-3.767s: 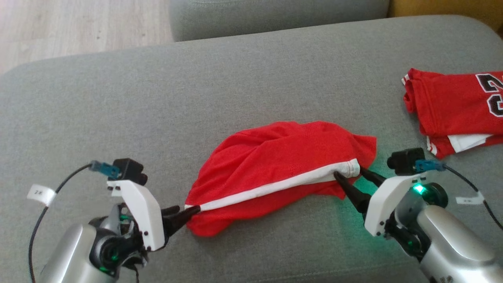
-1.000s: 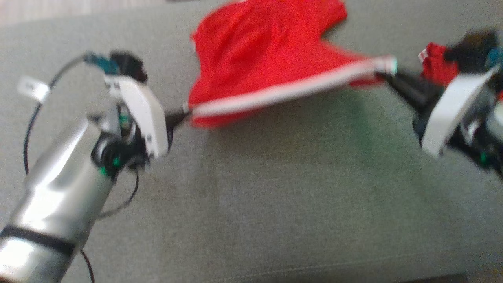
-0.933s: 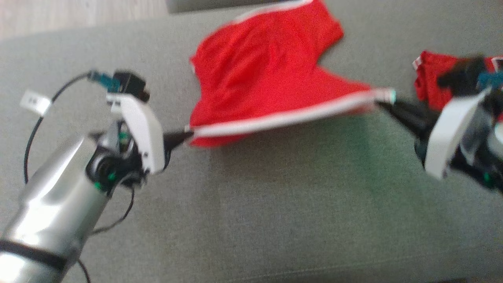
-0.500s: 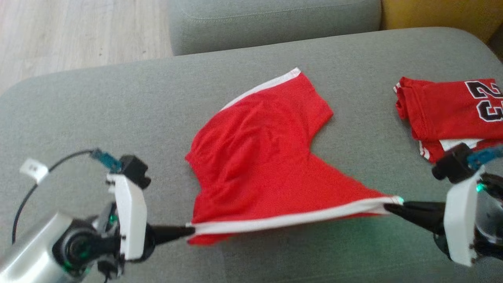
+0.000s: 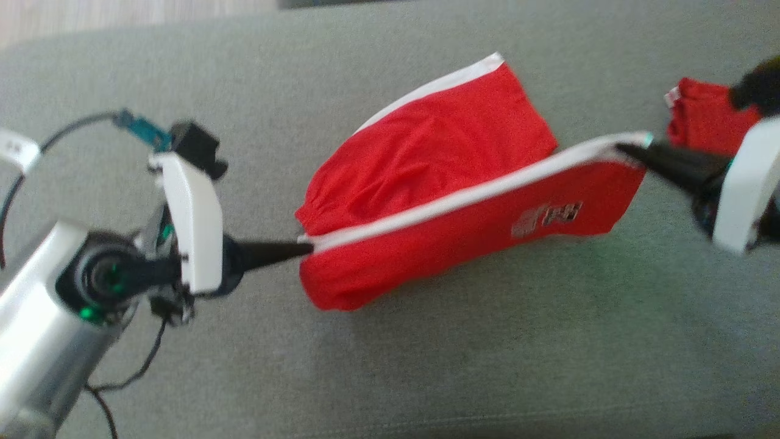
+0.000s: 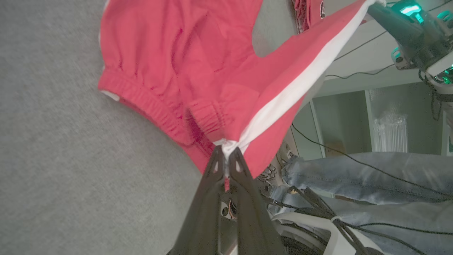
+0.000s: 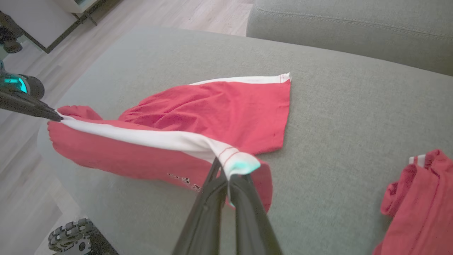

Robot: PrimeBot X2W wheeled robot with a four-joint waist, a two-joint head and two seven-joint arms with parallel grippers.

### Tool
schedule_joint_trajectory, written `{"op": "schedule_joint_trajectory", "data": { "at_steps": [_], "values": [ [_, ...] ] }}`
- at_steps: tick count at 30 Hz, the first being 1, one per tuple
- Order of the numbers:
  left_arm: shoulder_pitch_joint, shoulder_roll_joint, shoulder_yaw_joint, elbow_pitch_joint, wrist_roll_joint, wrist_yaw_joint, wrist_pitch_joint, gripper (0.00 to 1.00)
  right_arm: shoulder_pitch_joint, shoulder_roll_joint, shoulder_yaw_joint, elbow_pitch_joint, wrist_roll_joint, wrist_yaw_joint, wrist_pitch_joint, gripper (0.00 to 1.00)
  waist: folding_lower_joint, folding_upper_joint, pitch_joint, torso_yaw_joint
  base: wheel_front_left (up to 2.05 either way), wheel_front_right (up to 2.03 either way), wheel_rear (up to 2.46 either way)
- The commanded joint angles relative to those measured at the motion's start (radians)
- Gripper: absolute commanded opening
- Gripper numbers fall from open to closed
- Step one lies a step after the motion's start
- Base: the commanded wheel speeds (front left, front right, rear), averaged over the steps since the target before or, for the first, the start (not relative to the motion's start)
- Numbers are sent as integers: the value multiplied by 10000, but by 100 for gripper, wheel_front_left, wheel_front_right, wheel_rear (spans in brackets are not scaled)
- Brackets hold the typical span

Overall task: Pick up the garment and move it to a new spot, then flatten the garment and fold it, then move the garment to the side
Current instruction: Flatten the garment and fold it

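The garment (image 5: 439,152) is a pair of red shorts with a white side stripe, stretched between my two grippers. My left gripper (image 5: 308,248) is shut on the waistband end of the stripe (image 6: 226,153). My right gripper (image 5: 624,146) is shut on the hem end (image 7: 229,177). The stripe runs taut and raised above the grey sofa cushion (image 5: 426,366). The near leg hangs from it, showing a small logo (image 5: 545,218). The far leg lies flat on the cushion, white hem stripe at its far edge (image 7: 244,79).
A folded red jersey (image 5: 701,116) lies on the cushion at the right, behind my right gripper (image 7: 417,198). A second sofa cushion (image 7: 354,28) stands beyond. Wood floor (image 7: 159,14) borders the cushion's far left. A person's jeans-clad leg (image 6: 371,170) shows past the near edge.
The head camera has shifted. Both grippers have taken hold. The bunched shorts have been swung out, the far leg laid flat; the near leg now hangs higher, logo side showing.
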Motion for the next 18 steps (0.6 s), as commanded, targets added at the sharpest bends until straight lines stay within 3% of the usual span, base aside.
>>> {"op": "schedule_joint_trajectory", "data": {
  "at_steps": [1, 13, 18],
  "values": [
    [-806, 240, 643, -6, 5, 51, 71, 0, -234, -183, -281, 279, 205, 65, 76, 0, 1, 0, 653, 376, 0, 0, 0],
    [-3172, -1259, 906, 1673, 529, 45, -639, 0, -2746, 766, -140, 2354, 472, 65, 547, 0, 1, 0, 2590, 1167, 0, 0, 0],
    [-3907, -1628, 870, 2304, 785, 45, -782, 0, -3590, 981, 169, 2904, 396, 65, 691, 0, 1, 0, 3217, 1437, 0, 0, 0]
  ]
}}
